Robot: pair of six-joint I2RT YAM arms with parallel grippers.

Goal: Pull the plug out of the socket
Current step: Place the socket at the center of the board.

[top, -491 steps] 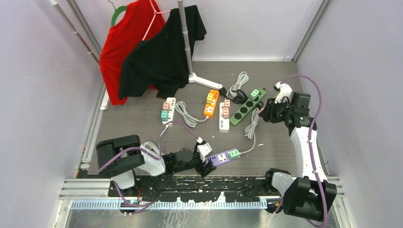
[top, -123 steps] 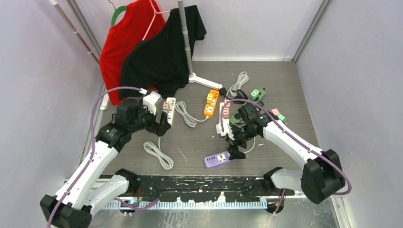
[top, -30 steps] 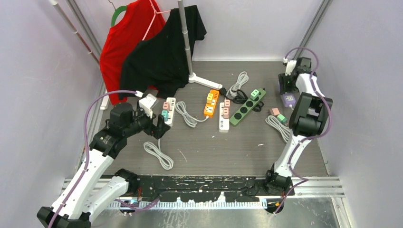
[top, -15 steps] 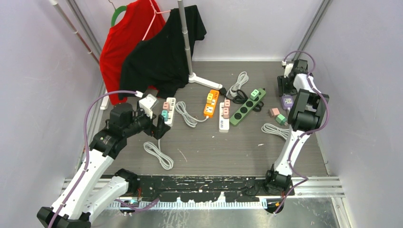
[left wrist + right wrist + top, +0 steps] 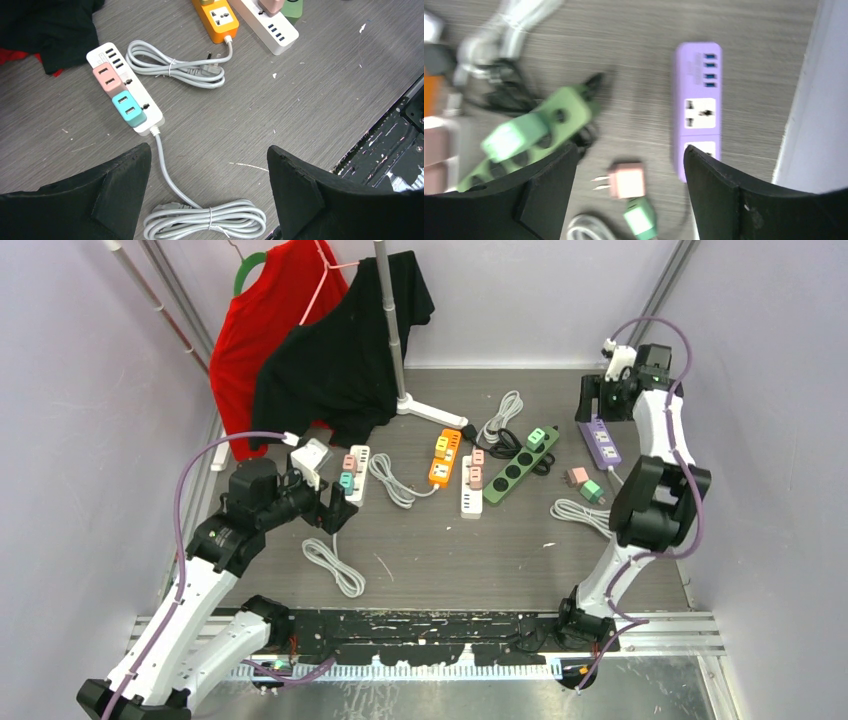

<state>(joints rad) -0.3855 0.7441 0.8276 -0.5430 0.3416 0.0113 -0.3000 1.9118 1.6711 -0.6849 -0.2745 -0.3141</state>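
While the left gripper [image 5: 207, 148] hung with its fingers spread wide and empty, the white strip [image 5: 152, 114] lay just beyond them, its pink plug [image 5: 109, 78] and teal plug [image 5: 128, 107] seated side by side. Far right, the right gripper [image 5: 629, 149] hung likewise parted, holding nothing, over the purple strip [image 5: 698, 85]. A loose pink plug [image 5: 626, 181] and a green plug [image 5: 639, 220] lay beside that strip.

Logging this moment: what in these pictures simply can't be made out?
Right wrist view: motion blur; sockets on the green power strip unreadable.
Right wrist view: purple power strip near end hidden behind a finger of the right gripper.
Left wrist view: orange power strip cut off by the top edge.
Top view: pink plug too small to show prongs.
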